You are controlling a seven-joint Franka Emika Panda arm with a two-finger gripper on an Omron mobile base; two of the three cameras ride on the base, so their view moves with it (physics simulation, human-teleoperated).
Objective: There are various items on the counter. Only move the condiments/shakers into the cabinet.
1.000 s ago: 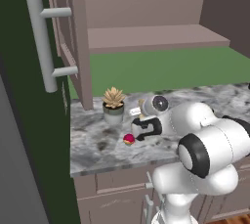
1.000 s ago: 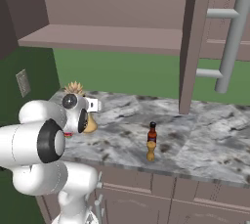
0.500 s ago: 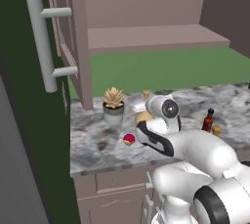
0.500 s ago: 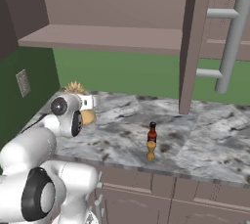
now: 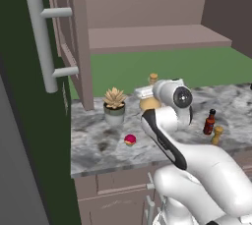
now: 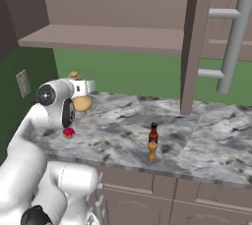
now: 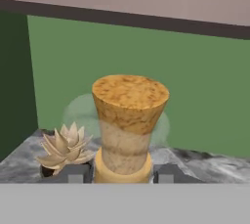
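Over marbled counter [image 5: 93, 143], tan flask bottle [image 7: 128, 130] sits between gripper [image 7: 119, 173] fingertips.

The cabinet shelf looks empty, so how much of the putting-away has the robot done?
Nothing is put away yet: the cabinet shelf holds no bottles. In hand: the gripper has its fingers on either side of the tan flask bottle, just below its cork, beside the potted succulent. Left: lifting that flask up, then the red sauce bottle and the small wooden shaker, both on the counter.
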